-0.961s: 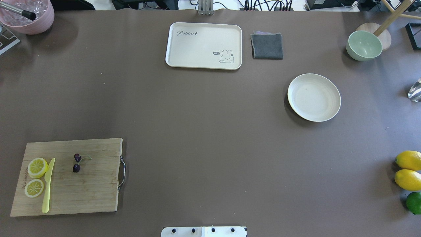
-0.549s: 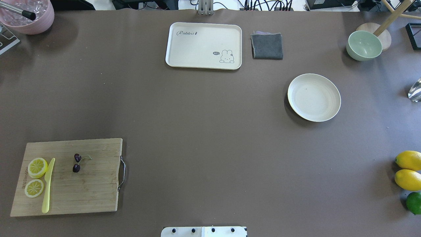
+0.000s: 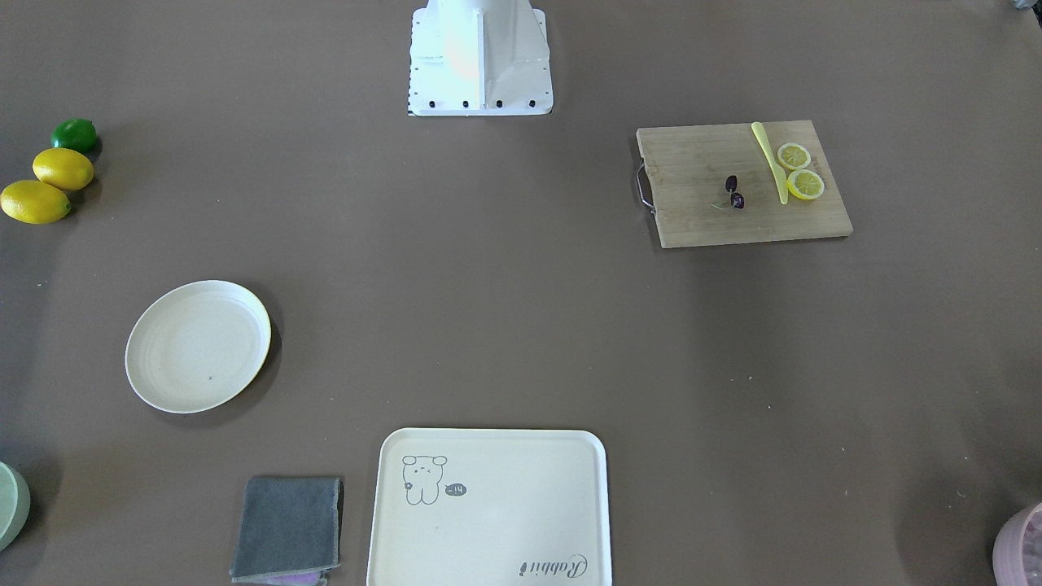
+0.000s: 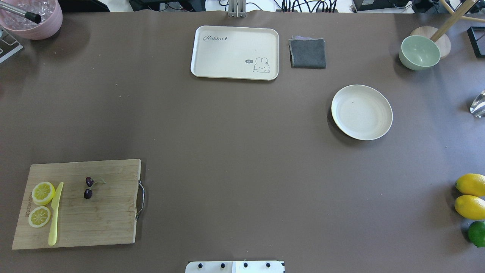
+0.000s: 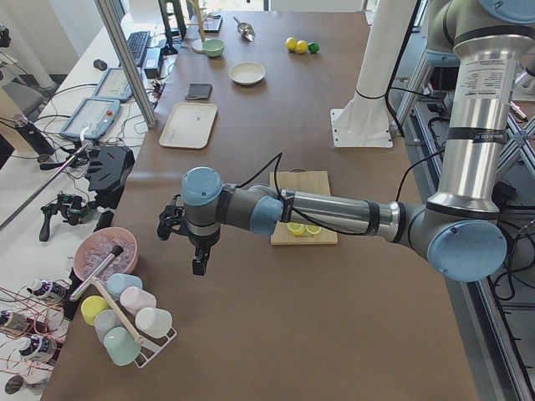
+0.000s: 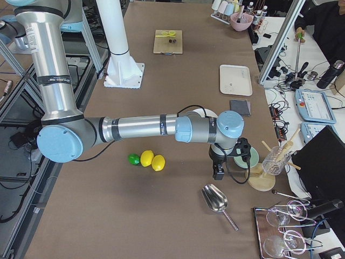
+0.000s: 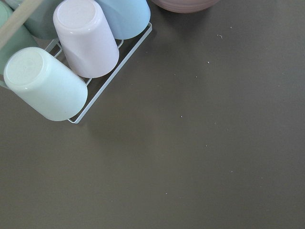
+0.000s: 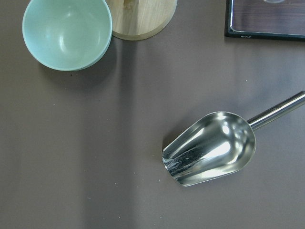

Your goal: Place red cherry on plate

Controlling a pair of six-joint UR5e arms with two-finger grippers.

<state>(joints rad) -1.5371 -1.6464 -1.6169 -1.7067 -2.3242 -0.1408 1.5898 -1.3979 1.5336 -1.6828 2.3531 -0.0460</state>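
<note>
The red cherry (image 4: 88, 187), a small dark pair on green stems, lies on the wooden cutting board (image 4: 102, 220) at the near left, also seen from the front (image 3: 734, 194). The round cream plate (image 4: 362, 112) sits empty on the far right side (image 3: 198, 346). Neither gripper shows in the overhead or front view. My left gripper (image 5: 199, 263) hangs over the table's left end beside a cup rack, far from the cherry; whether it is open or shut I cannot tell. My right gripper (image 6: 218, 172) hovers at the right end near a green bowl; its state I cannot tell either.
Two lemon slices (image 4: 43, 192) and a yellow knife (image 4: 55, 214) share the board. A cream tray (image 4: 235, 52) and grey cloth (image 4: 307, 53) lie at the far edge. Green bowl (image 4: 419, 52), metal scoop (image 8: 212, 148), lemons (image 4: 470, 195) and a lime stand right; cup rack (image 7: 71, 62) and pink bowl (image 4: 32, 17) left.
</note>
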